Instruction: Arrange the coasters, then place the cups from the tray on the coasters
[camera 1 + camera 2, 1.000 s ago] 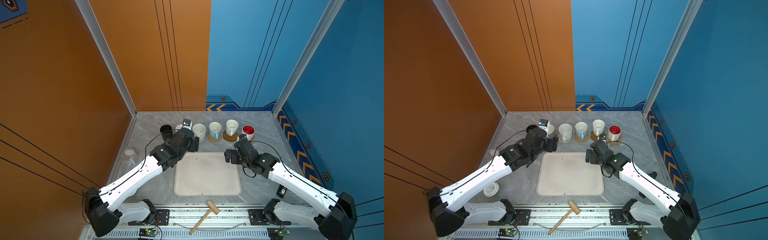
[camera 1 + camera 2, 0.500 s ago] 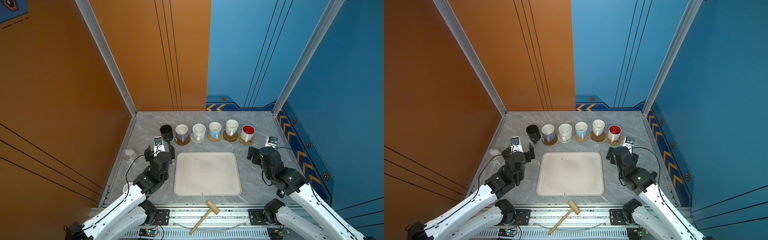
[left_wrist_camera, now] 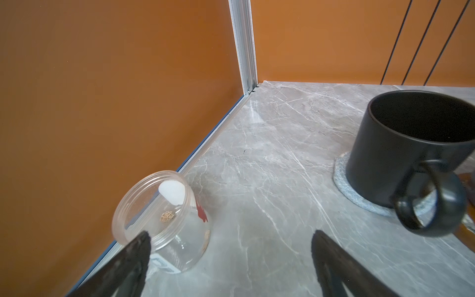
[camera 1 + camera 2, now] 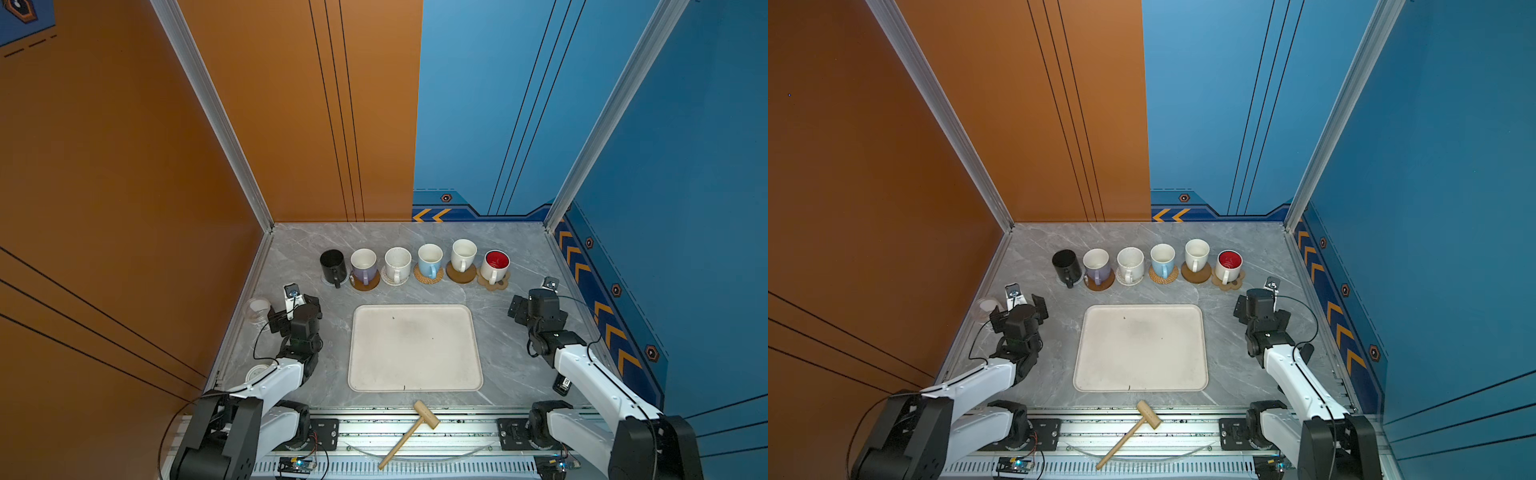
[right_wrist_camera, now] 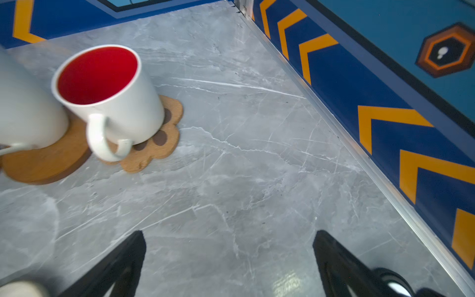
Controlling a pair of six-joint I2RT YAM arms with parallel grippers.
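Against the orange wall at far left: clear jar (image 4: 257, 309), upright on the table (image 4: 490, 299), no part of the job. Just right of it: left tool (image 3: 231, 235), jaws wide apart, nothing between them, over bare table. Far and right of that tool, first of six in a row across the far half: black cup (image 4: 333, 266) on a whitish woven coaster (image 3: 341, 186), which shows mainly at the cup's left and near edge. Next: lavender cup (image 4: 364, 266) on a brown disc (image 4: 365, 286). Next: speckled white cup (image 4: 397, 262) on a second whitish woven round (image 4: 390, 281). Next: light blue cup (image 4: 429, 258) on a tan rattan coaster (image 4: 428, 280). Next: cream-white cup (image 4: 463, 253) on a second brown disc (image 4: 461, 276). Last: white cup with red inside (image 4: 496, 266) on a tan paw-shaped coaster (image 5: 164, 144). All six are upright with handles turned toward the near side. Centre, near of the row: tray (image 4: 415, 353), bare, with no cup on it. Nearer again, on the rail: wooden mallet (image 4: 409, 432), unrelated. Right of the tray's far corner and apart from it: right tool (image 5: 228, 234), jaws wide apart and empty. The white cup with red inside lies far and left of it. Assessment: every cup is seated, so the task reads as finished. For any correction, the black cup is nearer the left arm and the white cup with red inside is nearer the right. Either reach would run toward the far side, along the handle's line.
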